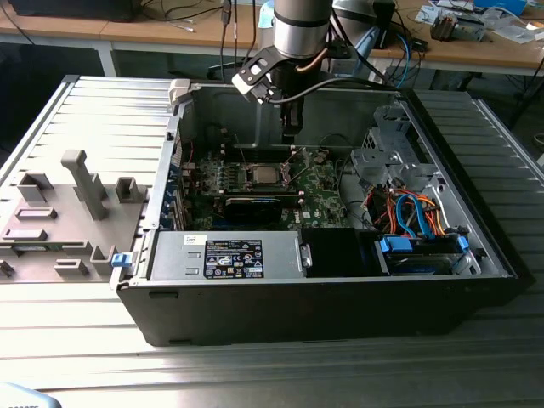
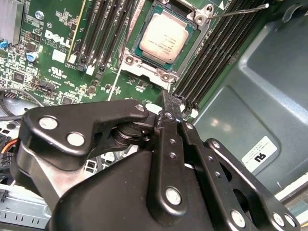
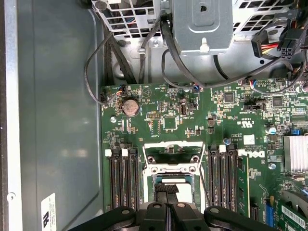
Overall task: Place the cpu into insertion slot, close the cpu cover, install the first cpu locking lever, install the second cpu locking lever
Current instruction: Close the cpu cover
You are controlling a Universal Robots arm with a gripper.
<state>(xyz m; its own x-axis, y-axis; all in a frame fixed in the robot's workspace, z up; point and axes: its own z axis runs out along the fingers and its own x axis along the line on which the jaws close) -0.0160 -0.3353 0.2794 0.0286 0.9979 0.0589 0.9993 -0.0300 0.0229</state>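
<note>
The cpu (image 2: 166,38), a silvery-tan square chip, lies flat in the insertion slot (image 2: 162,73) on the green motherboard (image 3: 168,125). The silver cpu cover (image 2: 131,59) stands open beside the chip. A thin metal lever (image 2: 240,10) sticks out past one corner of the socket. My gripper (image 2: 172,102) hovers above the board, a little off the socket's edge, shut with nothing between its fingers. In the first wrist view the gripper (image 3: 168,191) partly hides the slot (image 3: 173,168). The exterior view shows the gripper (image 1: 289,132) above and behind the socket (image 1: 259,176).
Black memory slots (image 3: 122,178) flank the socket on both sides. A drive cage with orange and blue cables (image 1: 408,212) fills the case at the exterior view's right. A power supply box (image 1: 225,255) sits at the front. A grey fixture tray (image 1: 68,212) lies outside on the left.
</note>
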